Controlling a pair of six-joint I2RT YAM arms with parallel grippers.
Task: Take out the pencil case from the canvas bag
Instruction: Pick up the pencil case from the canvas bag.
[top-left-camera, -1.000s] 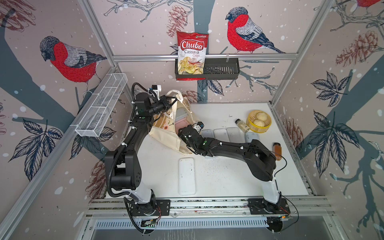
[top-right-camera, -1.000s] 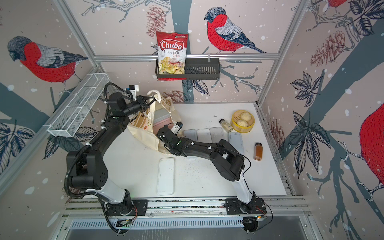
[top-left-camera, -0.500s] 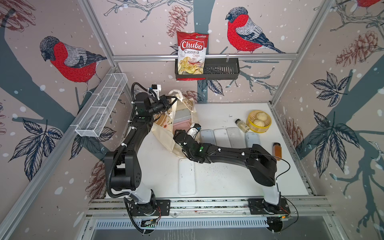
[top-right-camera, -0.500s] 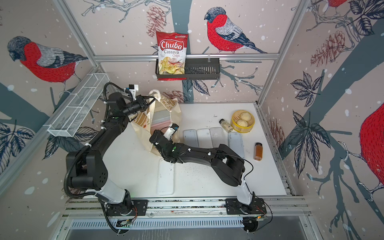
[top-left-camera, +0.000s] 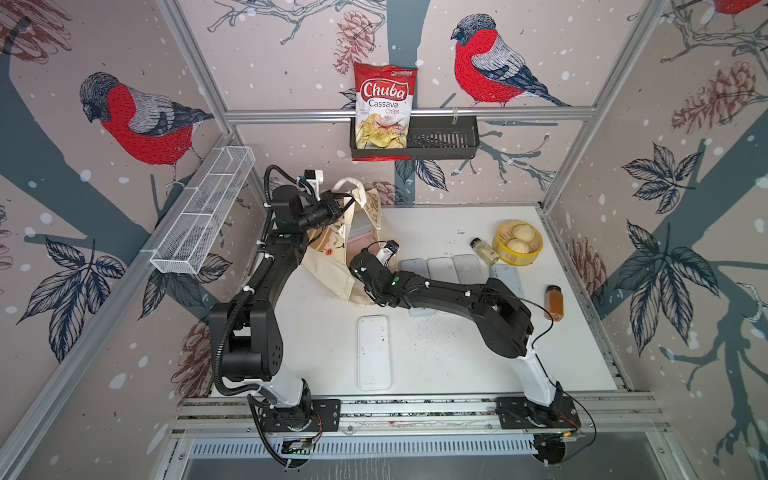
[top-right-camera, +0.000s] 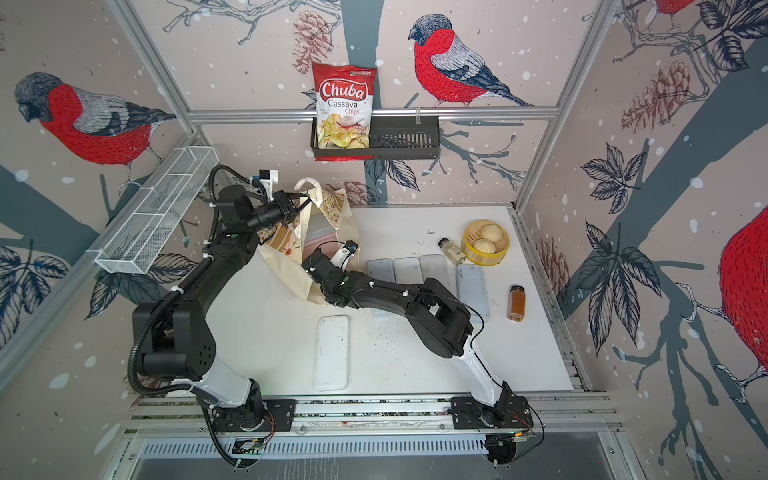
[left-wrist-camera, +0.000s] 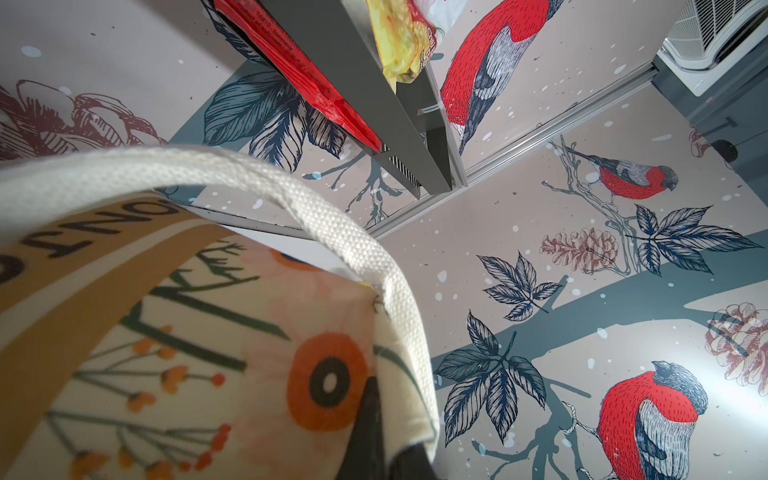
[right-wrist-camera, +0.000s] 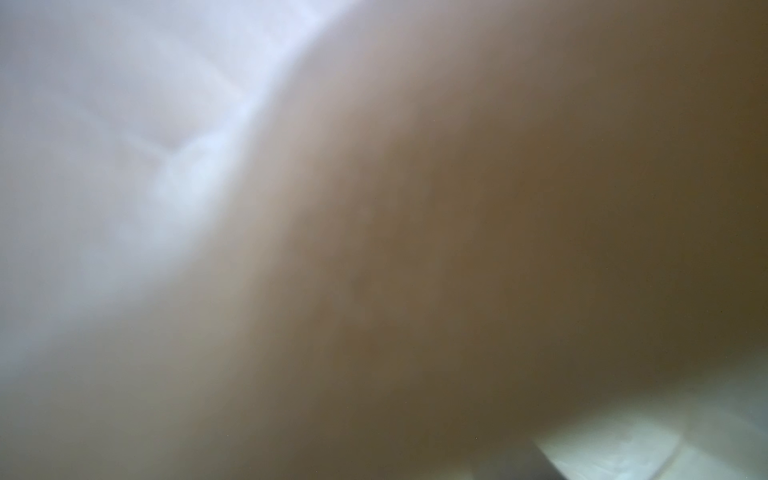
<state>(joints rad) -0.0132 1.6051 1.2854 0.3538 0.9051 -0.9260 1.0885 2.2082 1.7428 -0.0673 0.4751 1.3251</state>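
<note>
The canvas bag (top-left-camera: 328, 266) (top-right-camera: 286, 266) stands at the table's back left, its mouth held wide. My left gripper (top-left-camera: 347, 202) (top-right-camera: 303, 202) (left-wrist-camera: 388, 436) is shut on the bag's rim beside a loop handle (left-wrist-camera: 353, 241). In the mouth shows a flat pink and grey thing (top-left-camera: 360, 243) (top-right-camera: 322, 245), which looks like the pencil case. My right arm's wrist (top-left-camera: 365, 266) (top-right-camera: 324, 268) reaches into the bag over the near rim. Its fingers are hidden inside. The right wrist view shows only blurred cloth.
Several flat white trays (top-left-camera: 442, 268) lie in a row right of the bag, another (top-left-camera: 374, 353) nearer the front. A yellow steamer with buns (top-left-camera: 517, 243), a small bottle (top-left-camera: 484, 250) and an amber jar (top-left-camera: 555, 303) stand to the right. A chips bag (top-left-camera: 384, 112) hangs on the back wall.
My right arm's wrist has shifted a little to the left at the bag's mouth. The left gripper has kept its hold and place.
</note>
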